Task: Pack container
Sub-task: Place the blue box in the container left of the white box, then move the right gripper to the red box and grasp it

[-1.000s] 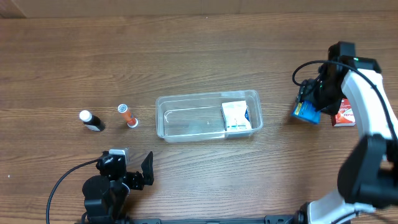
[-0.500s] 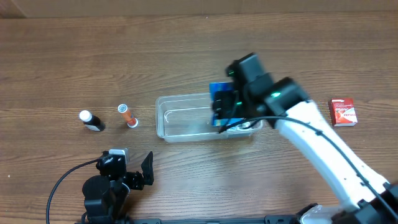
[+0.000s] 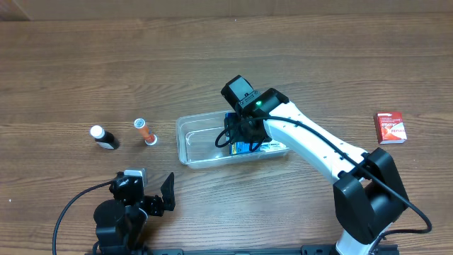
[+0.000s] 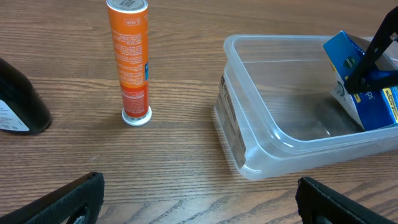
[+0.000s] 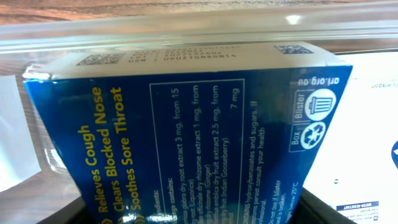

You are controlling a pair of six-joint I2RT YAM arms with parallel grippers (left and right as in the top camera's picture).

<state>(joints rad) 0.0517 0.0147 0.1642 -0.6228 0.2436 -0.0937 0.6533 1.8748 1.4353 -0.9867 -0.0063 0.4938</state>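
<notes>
On the desk (image 3: 318, 64), left to right: a black bottle (image 3: 105, 137), an upright orange tube (image 3: 144, 132), the left hand (image 4: 199, 208) with fingers spread, the clear container (image 3: 190, 134) at centre, the right hand (image 3: 238, 137) inside it pinching a tilted blue box (image 3: 245, 147), and a red box (image 3: 391, 127) well apart.

The container (image 3: 199, 139), a clear rectangular tub with rounded corners and a rim, is sitting upright and open-topped mid-counter (image 3: 141, 64), holding a tilted blue box (image 4: 379, 109) in its right half.
</notes>
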